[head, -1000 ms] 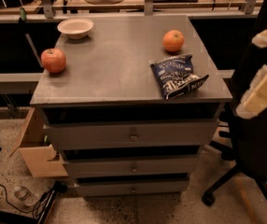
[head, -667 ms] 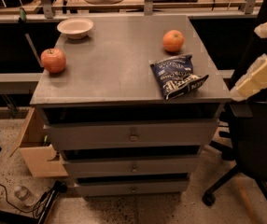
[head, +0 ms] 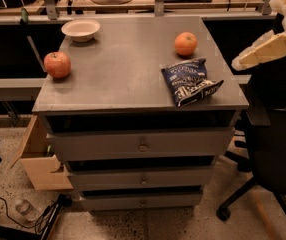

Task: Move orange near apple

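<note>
I am hovering the gripper (head: 240,61) at upper right, fully open, while the orange (head: 185,43) is sitting ungrasped on the worktop (head: 123,79), well apart from the apple (head: 57,64) at left.

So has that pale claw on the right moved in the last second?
Yes. The gripper has risen and edged left, from beside the cabinet front corner to level with the chip bag top.

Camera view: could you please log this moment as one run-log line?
orange: back right of cabinet top | apple: left edge | chip bag: in front of orange | claw: beyond right edge, apart from orange
</note>
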Tool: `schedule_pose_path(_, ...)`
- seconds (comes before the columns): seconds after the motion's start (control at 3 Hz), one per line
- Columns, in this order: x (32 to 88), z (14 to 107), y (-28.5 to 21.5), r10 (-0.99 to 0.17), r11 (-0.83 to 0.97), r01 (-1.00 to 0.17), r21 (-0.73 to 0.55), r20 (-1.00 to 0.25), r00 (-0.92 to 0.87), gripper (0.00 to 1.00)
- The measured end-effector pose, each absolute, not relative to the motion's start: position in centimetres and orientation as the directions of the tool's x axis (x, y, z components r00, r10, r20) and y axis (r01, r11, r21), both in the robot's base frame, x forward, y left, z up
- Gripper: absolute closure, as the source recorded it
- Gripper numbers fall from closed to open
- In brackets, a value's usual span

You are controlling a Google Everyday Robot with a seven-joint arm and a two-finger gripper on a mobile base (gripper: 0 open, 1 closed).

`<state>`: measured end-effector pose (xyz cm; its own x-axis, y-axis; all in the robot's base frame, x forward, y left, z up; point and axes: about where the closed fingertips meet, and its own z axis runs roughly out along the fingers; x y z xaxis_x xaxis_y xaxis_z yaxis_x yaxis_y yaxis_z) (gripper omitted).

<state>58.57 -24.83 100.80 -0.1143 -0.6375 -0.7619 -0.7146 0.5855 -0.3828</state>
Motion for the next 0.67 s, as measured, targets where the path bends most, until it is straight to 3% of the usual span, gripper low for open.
schedule_pose_path(0.67,61.6,99.6,-22.9,-0.63,0.582,-0.718,-0.382,-0.77,-0.102,0.0)
